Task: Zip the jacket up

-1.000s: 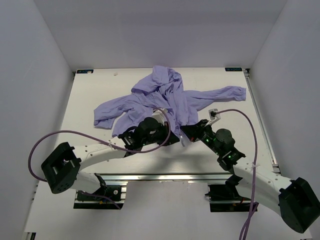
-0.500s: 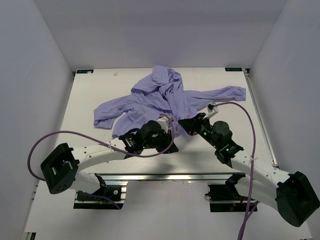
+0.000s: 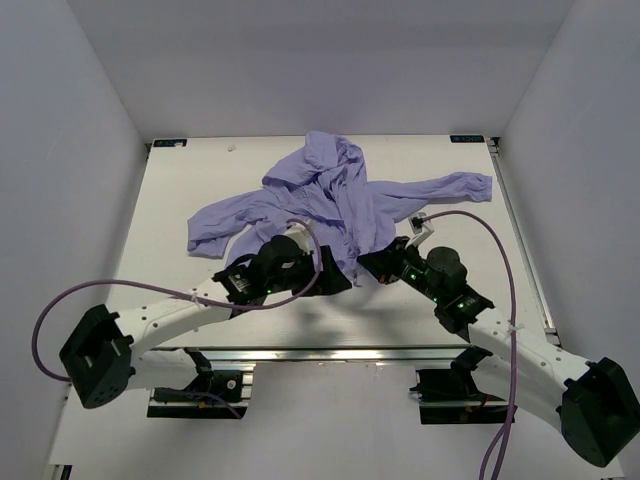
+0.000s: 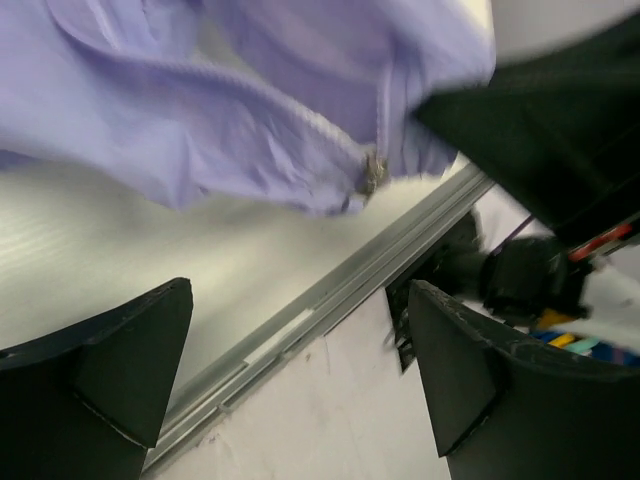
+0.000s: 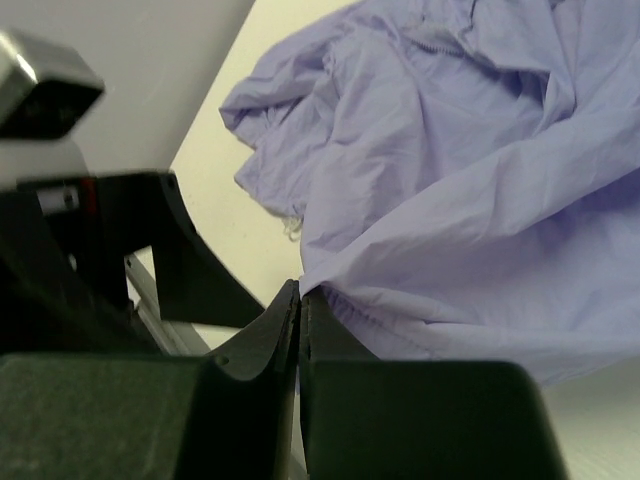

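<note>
The lavender jacket lies crumpled on the white table, hood at the back and sleeves spread to both sides. My right gripper is at its near hem. In the right wrist view this gripper is shut, pinching the edge of the jacket. My left gripper sits just left of it, by the same hem. In the left wrist view its jaws stand wide open with nothing between them. The jacket hangs above them, its zipper slider showing at the lower edge.
An aluminium rail runs along the table's near edge and also shows under the left fingers. Purple cables loop off both arms. White walls close in the table on three sides. One left finger shows close by in the right wrist view.
My left gripper has opened, let go of the jacket and drawn back to the left. The right gripper stays shut on the hem and has shifted slightly.
</note>
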You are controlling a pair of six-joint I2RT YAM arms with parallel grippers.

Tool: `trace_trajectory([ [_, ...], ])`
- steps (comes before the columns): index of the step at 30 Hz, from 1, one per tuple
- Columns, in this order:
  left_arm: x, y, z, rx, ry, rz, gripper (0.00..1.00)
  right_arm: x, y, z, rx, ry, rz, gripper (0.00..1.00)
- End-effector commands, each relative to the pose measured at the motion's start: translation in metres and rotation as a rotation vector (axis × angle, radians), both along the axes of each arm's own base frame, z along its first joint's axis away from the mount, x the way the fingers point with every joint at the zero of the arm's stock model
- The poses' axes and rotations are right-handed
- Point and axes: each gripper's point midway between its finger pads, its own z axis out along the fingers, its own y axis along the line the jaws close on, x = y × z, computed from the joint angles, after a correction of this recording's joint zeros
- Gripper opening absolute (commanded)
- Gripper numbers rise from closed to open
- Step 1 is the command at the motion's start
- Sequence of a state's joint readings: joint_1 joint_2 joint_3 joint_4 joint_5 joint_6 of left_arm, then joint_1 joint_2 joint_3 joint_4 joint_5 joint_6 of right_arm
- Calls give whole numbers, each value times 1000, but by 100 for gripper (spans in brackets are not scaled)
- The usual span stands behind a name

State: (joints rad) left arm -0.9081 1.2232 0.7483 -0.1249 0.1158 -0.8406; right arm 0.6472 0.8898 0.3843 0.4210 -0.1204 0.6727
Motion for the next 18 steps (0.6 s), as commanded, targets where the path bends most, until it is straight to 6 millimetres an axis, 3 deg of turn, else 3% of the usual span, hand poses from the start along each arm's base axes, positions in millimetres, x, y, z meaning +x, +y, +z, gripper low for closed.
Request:
trace_trajectory([
  [1,9,7,10,-146,41,40,98,-7,2,-5,5,10,41,0],
  [2,10,2,17,-192,31,20,98,-8,2,-6,6,13,44,0],
  [8,21,-6,13,-256,53,36,98,-9,1,-3,25,13,37,0],
  [12,18,-15,4,-345,140,-16,98,-11,1,-7,28,30,39,0],
  [13,20,-20,14,-391,114,-37,98,-11,1,-8,29,36,36,0],
  [18,15,-23,15,-442,109,-76,98,-11,-2,-16,35,65,11,0],
])
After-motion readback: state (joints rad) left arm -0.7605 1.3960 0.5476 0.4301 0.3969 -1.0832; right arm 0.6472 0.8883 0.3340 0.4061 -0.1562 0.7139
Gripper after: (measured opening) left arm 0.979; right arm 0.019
